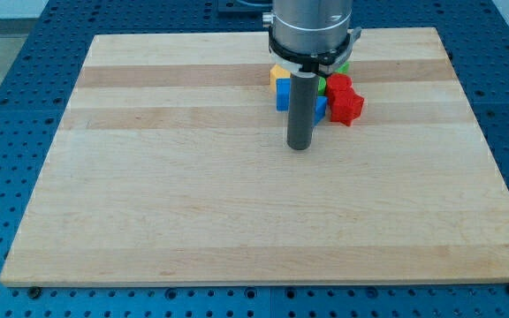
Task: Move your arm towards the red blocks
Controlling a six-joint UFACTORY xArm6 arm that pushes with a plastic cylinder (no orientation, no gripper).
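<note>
hovering my tip [300, 146] on bare surface [193, 203] just left-below the red blocks [344, 100], huddling by blue block [282, 94], yellow block [278, 72], green block [343, 67]; no gripper showing, rod only, suiting a rightward nudge.

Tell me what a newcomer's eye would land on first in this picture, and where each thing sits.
First the dark rod, coming down from the view's top centre, with my tip resting on the wooden board just below a tight cluster of blocks. Next that cluster itself: two red blocks on its right side, a blue block and a yellow block on its left, green blocks peeking behind the rod.
</note>
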